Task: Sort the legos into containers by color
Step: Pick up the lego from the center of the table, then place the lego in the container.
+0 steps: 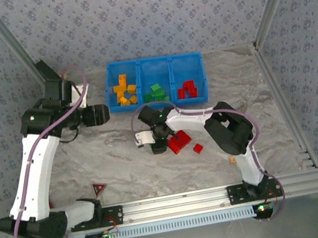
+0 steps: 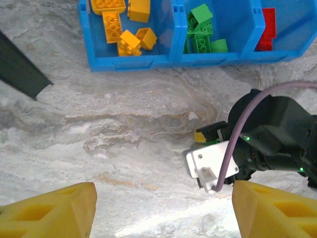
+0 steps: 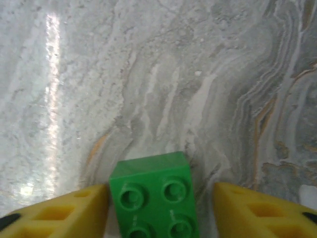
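Observation:
The blue bin (image 1: 153, 64) stands at the back of the table. It holds yellow-orange bricks (image 1: 124, 92) in its left compartment, green bricks (image 1: 155, 91) in the middle and red bricks (image 1: 188, 90) on the right. My right gripper (image 1: 159, 146) points down in front of the bin. In the right wrist view a green brick (image 3: 153, 198) lies on the table between the open fingers of the right gripper (image 3: 160, 191); the left finger touches it and the right finger stands apart. My left gripper (image 2: 163, 198) hovers open with nothing in it, left of the bin (image 2: 163, 59).
Two red bricks (image 1: 179, 142) (image 1: 198, 148) lie just right of my right gripper. A red-black triangle (image 1: 100, 188) sits near the front left, a small tan piece (image 1: 232, 159) at front right. A black board (image 2: 20, 69) lies left of the bin.

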`<action>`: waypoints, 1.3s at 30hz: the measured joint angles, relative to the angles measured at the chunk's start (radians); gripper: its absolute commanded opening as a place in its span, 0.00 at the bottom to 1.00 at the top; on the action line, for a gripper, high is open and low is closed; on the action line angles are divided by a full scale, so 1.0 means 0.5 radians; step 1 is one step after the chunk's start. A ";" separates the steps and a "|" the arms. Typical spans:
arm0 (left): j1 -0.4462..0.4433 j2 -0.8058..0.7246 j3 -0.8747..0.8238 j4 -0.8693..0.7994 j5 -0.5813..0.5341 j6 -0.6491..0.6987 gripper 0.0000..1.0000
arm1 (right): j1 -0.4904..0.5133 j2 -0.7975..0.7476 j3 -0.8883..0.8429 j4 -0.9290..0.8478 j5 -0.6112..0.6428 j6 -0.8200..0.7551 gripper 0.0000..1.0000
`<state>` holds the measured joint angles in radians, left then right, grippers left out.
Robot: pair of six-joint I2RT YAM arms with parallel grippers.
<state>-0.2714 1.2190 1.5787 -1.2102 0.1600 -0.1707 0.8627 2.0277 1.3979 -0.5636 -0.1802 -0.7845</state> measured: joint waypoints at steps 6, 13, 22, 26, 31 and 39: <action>0.016 -0.109 -0.145 -0.070 -0.040 0.012 0.74 | -0.038 -0.017 0.000 0.042 0.050 0.041 0.22; 0.016 -0.262 -0.294 -0.153 -0.040 0.005 0.73 | -0.279 -0.128 0.123 0.089 0.112 0.072 0.19; -0.082 -0.422 -0.594 -0.161 0.076 -0.122 0.74 | -0.471 0.034 0.685 0.386 0.263 0.003 0.19; -0.237 -0.444 -0.710 -0.135 0.070 -0.264 0.74 | -0.500 0.290 0.919 0.433 0.326 -0.034 0.19; -0.530 -0.541 -1.029 0.087 0.073 -0.620 0.74 | -0.530 0.547 1.077 0.417 0.385 -0.075 0.19; -1.030 -0.412 -1.351 0.505 0.056 -1.151 0.74 | -0.552 0.669 1.238 0.411 0.467 -0.142 0.36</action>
<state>-0.7864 1.0130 0.9031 -0.9577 0.1879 -0.7460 0.5865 2.3623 2.0167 -0.3580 0.0532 -0.8555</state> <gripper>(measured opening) 0.745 0.315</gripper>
